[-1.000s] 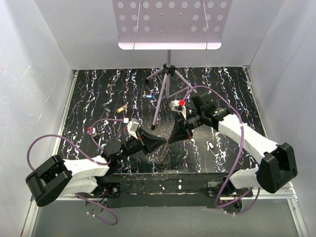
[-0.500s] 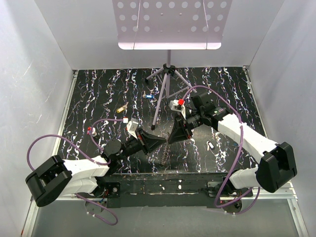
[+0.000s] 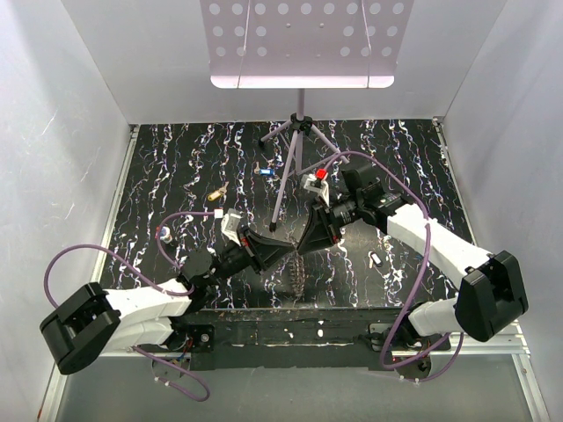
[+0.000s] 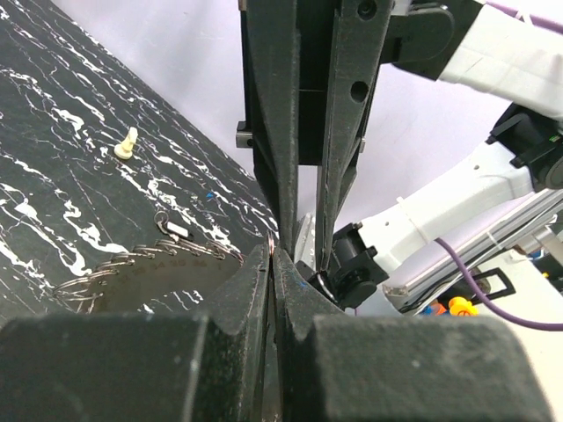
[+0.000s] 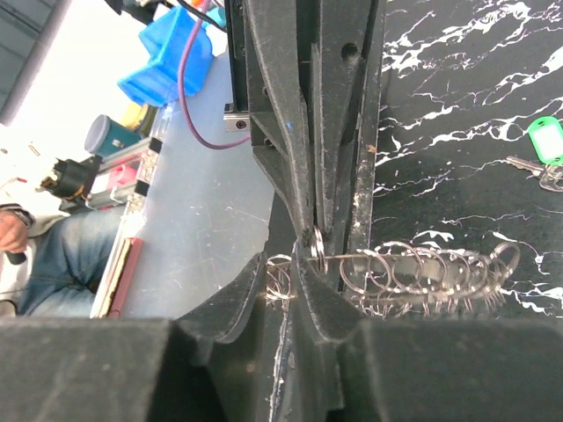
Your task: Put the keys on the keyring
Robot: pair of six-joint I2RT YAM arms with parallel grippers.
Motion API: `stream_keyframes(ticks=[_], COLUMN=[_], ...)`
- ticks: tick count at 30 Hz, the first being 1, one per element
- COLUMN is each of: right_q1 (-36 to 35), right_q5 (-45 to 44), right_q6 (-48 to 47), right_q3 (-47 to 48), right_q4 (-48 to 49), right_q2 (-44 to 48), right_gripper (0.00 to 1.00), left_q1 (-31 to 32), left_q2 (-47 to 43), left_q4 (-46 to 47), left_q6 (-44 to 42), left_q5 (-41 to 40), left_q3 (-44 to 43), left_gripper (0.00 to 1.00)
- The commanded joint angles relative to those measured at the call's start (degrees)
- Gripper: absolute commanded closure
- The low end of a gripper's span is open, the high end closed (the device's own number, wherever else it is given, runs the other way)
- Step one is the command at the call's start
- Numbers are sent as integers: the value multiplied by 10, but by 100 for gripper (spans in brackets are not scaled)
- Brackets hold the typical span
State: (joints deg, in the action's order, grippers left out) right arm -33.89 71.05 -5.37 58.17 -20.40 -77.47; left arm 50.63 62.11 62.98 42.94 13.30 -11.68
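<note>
The keyring (image 3: 296, 274), a silvery ring strung with several small wire loops, hangs on edge between the two grippers. My left gripper (image 3: 283, 255) is shut on its rim; in the left wrist view the jaws (image 4: 271, 253) meet on a thin wire and the keyring (image 4: 149, 274) spreads out to the left. My right gripper (image 3: 302, 248) faces it tip to tip. Its jaws (image 5: 283, 268) stand slightly apart with small loops in the gap, and the keyring (image 5: 422, 268) lies to the right. Loose keys lie on the table: blue (image 3: 266, 171), brass (image 3: 216, 192), red (image 3: 161, 233), green (image 5: 547, 139).
A tripod stand (image 3: 295, 149) rises from the back middle of the black marbled table (image 3: 176, 167), carrying a perforated white tray (image 3: 303, 40) overhead. A small black and white key tag lies near the right arm. White walls close in on both sides.
The right gripper's jaws have parted slightly. Both grippers have risen a little, and the keyring now hangs more plainly below them.
</note>
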Motion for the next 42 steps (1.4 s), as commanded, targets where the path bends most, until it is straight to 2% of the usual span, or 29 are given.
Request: stream_keyframes(ticks=[1,4,13,24,34,42], right_q1=[22,37,40,20,9,8], right_q5=[44,44,-12,-28,-22,-33], right_q6=[111,136,127,125,120,111], right_q3=[-12,-17,-24,-17,-17,-10], right_q4=[87,109,99,100,99,87], right_q2=[6,18,20,0,-7,-12], right_gripper=[73,71,69,68,76,70], left_q1=[0,0,0,0,0,0], left_q2=[-33,-43,-43,-12,-1,-4], left_q4=[-7,-23,-8,25,31,32], left_q6=[17,22,37,49,50,49], left_q5=[-22,-29,-38,-37,-38,-37], left_q3=[3,6,11,3,-2,-2], left_gripper=[100,100,100,100,100,100])
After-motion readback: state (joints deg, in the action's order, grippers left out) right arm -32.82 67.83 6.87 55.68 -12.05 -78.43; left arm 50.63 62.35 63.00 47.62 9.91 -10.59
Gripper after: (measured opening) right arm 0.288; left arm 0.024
